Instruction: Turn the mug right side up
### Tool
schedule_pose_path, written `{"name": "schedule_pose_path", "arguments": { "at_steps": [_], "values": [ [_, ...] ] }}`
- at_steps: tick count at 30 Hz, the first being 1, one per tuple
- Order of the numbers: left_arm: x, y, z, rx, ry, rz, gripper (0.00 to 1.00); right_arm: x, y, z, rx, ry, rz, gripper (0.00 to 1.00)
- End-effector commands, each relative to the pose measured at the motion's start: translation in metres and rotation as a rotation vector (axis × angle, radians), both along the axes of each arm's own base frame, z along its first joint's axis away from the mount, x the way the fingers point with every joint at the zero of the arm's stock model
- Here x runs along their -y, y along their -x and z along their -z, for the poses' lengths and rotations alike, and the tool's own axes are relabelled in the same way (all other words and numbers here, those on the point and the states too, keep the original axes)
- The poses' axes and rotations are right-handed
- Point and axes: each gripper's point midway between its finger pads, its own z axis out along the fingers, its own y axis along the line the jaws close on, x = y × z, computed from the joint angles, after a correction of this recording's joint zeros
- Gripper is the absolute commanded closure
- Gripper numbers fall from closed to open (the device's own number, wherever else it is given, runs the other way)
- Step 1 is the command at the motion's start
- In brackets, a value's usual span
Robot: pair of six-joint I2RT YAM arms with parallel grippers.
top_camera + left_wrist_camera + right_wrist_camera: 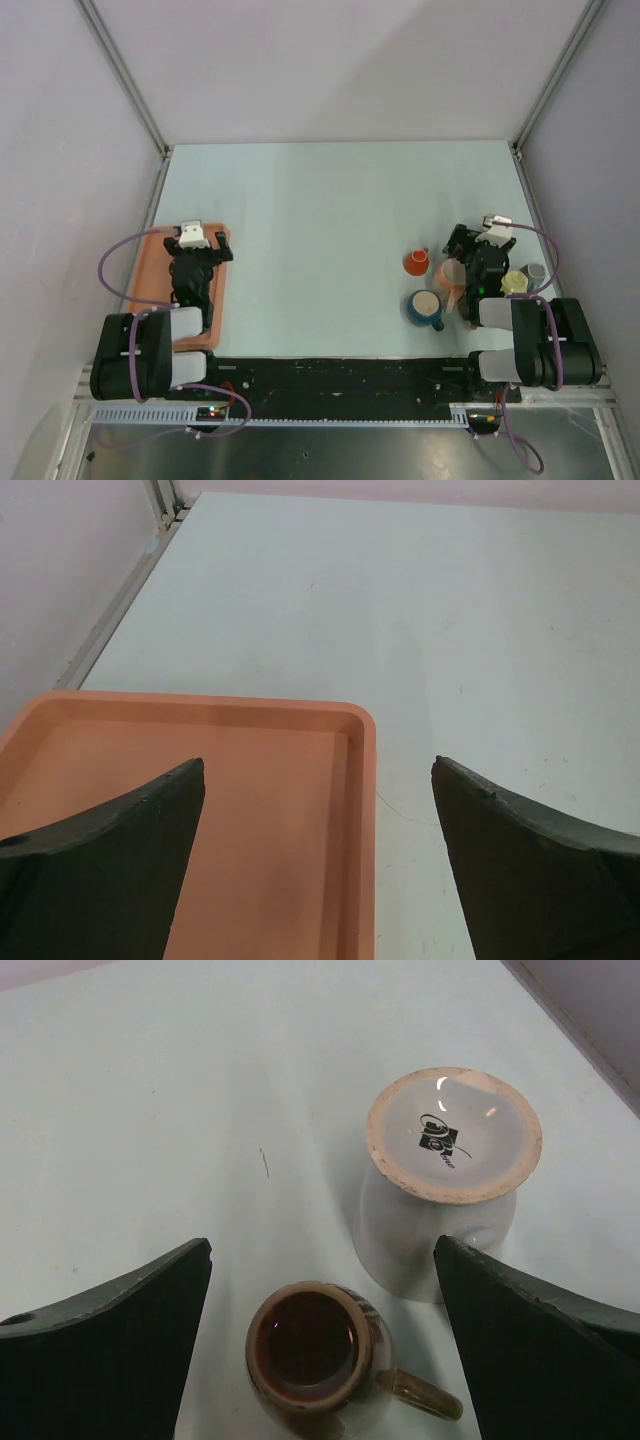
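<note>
While the right jaws gape, the upside-down mug (445, 1180) stands just ahead.

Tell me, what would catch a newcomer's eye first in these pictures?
Most striking is the white mug standing upside down, its logo-stamped base facing up, just ahead of the open fingers of the right gripper, with a small brown mug upright beside it. On the left side of the table, an orange tray lies under the left gripper, which is also open.
</note>
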Motion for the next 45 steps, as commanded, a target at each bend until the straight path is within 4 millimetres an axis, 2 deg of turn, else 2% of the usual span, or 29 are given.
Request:
{"name": "schedule_pose_path", "arguments": {
  "at_steps": [1, 6, 11, 13, 14, 17, 19, 22, 25, 29, 32, 34, 37, 40, 45],
  "values": [
    [-0.007, -0.006, -0.025, 0.082, -0.004, -0.03, 0.02, 0.001, -0.004, -0.015, 0.046, 0.002, 0.01, 0.0],
    [-0.007, -0.007, -0.024, 0.08, -0.004, -0.031, 0.02, -0.006, -0.014, -0.041, -0.018, 0.024, -0.017, 0.0],
    [-0.002, -0.003, -0.033, 0.092, -0.004, -0.005, 0.02, -0.018, -0.016, -0.085, -0.059, -0.024, -0.061, 0.0],
    [0.004, -0.002, -0.043, 0.076, -0.029, 0.036, 0.02, -0.025, -0.015, -0.1, -0.096, -0.064, -0.072, 0.02],
    [0.008, -0.002, -0.056, 0.082, -0.042, 0.063, 0.02, -0.03, -0.013, -0.103, -0.122, -0.081, -0.081, 0.03],
    [0.017, -0.005, -0.087, 0.035, -0.051, 0.119, 0.02, -0.048, -0.006, -0.103, -0.265, -0.116, -0.089, 0.06],
    [0.018, -0.006, -0.102, -0.026, -0.049, 0.133, 0.02, -0.064, 0.0, -0.097, -0.382, -0.144, -0.089, 0.08],
    [0.021, -0.007, -0.117, -0.131, -0.013, 0.141, 0.02, -0.09, 0.007, -0.076, -0.588, -0.17, -0.084, 0.12],
    [0.036, -0.001, -0.12, -0.228, 0.041, 0.212, 0.02, -0.096, 0.013, -0.058, -0.754, -0.22, -0.031, 0.27],
    [0.064, 0.008, -0.122, -0.24, 0.15, 0.316, 0.02, -0.102, 0.004, -0.033, -0.904, -0.325, 0.001, 0.42],
    [0.075, 0.012, -0.118, -0.254, 0.174, 0.343, 0.02, -0.111, -0.001, -0.015, -1.001, -0.34, 0.003, 0.5],
    [0.077, 0.014, -0.115, -0.262, 0.164, 0.35, 0.02, -0.116, 0.001, -0.002, -1.067, -0.321, 0.006, 0.51],
    [0.081, 0.016, -0.111, -0.278, 0.154, 0.365, 0.02, -0.115, 0.01, 0.021, -1.167, -0.281, 0.046, 0.51],
    [0.084, 0.016, -0.11, -0.282, 0.131, 0.372, 0.02, -0.104, 0.018, 0.035, -1.224, -0.204, 0.106, 0.56],
    [0.083, 0.016, -0.103, -0.295, 0.096, 0.375, 0.02, -0.099, 0.01, 0.05, -1.247, -0.21, 0.12, 0.57]
  ]
}}
